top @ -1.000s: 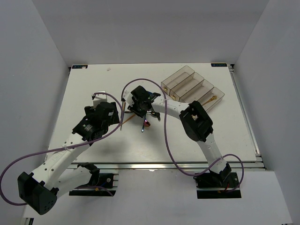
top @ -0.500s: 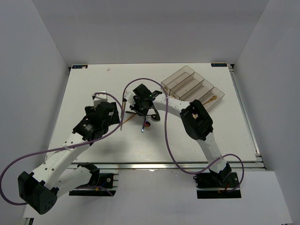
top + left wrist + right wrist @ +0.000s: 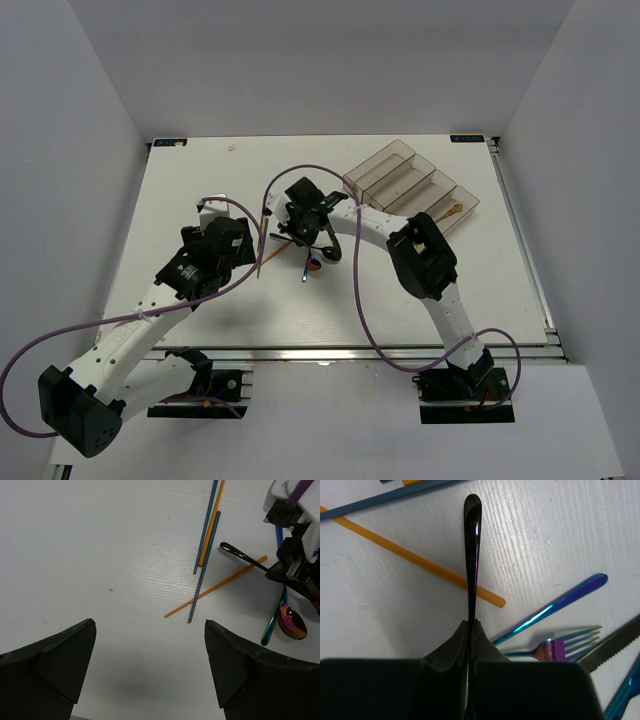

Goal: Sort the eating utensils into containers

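Note:
My right gripper (image 3: pixel 471 622) is shut on the slim black piece (image 3: pixel 472 555), whose handle sticks out ahead of the fingertips over an orange chopstick (image 3: pixel 420 562). Beside it lie an iridescent fork (image 3: pixel 565 642), an iridescent handle (image 3: pixel 560 602) and a serrated knife blade (image 3: pixel 615 647). My left gripper (image 3: pixel 150 655) hangs open above bare table, short of crossed orange (image 3: pixel 215 587) and blue-grey chopsticks (image 3: pixel 205 570). An iridescent spoon (image 3: pixel 290 622) lies at its right. The containers (image 3: pixel 410 190) stand at the back right, with a gold-toned spoon (image 3: pixel 447 214) in the rightmost bin.
The right arm (image 3: pixel 420 260) reaches left across the middle of the white table (image 3: pixel 200 180) to the utensil pile. A purple cable (image 3: pixel 300 172) loops over the pile. Grey walls close in the table on three sides.
My right gripper has shut on the black piece, shifting slightly right over the pile. The left arm and the other utensils have not moved.

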You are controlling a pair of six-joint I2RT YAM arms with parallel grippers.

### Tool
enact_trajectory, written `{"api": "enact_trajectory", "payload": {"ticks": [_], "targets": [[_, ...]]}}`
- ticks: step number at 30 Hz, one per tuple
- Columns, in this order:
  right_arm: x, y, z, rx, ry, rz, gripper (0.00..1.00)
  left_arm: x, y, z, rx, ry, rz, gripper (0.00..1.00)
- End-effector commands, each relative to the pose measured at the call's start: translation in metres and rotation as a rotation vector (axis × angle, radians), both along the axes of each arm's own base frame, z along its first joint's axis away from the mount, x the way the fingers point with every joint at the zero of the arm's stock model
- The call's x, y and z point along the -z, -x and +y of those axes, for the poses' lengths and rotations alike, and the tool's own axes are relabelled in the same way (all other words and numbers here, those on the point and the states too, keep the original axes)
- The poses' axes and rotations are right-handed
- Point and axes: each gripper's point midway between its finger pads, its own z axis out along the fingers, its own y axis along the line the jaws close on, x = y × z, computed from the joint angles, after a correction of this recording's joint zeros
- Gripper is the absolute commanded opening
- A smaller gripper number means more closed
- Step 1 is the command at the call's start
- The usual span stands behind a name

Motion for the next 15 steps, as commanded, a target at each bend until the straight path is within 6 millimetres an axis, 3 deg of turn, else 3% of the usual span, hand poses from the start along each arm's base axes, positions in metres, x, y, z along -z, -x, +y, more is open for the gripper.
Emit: {"api": "enact_trajectory", "payload": {"ticks": [1, 6, 9, 11, 12, 13, 14, 15], "targets": [[-0.073, -0.006, 0.004, 0.028, -0.113, -0.086, 0.0, -0.002, -0.001, 0.002, -0.004, 0.001, -0.014, 0.98], [-0.123, -0.014, -0.004, 0.129, -0.22, -0.083, 0.0, -0.003, 0.0, 0.003, -0.007, 0.002, -0.018, 0.98], [-0.16, -0.039, -0.028, 0.303, -0.3, -0.081, 0.0, -0.005, 0.0, 0.003, -0.009, 0.006, -0.024, 0.98], [-0.178, -0.087, -0.076, 0.594, -0.324, -0.146, 0.0, -0.006, 0.001, 0.003, -0.009, 0.01, -0.03, 0.98], [-0.187, -0.097, -0.093, 0.771, -0.394, -0.095, 0.0, -0.006, 0.001, 0.003, -0.009, 0.011, -0.032, 0.98], [-0.191, -0.116, -0.127, 0.899, -0.419, -0.092, 0.0, -0.007, 0.001, 0.003, -0.009, 0.013, -0.034, 0.98], [-0.196, -0.128, -0.149, 0.997, -0.446, -0.108, 0.0, -0.007, 0.001, 0.003, -0.007, 0.012, -0.033, 0.98], [-0.199, -0.129, -0.168, 1.07, -0.47, -0.113, 0.0, -0.007, 0.001, 0.003, -0.007, 0.013, -0.035, 0.98]]}}
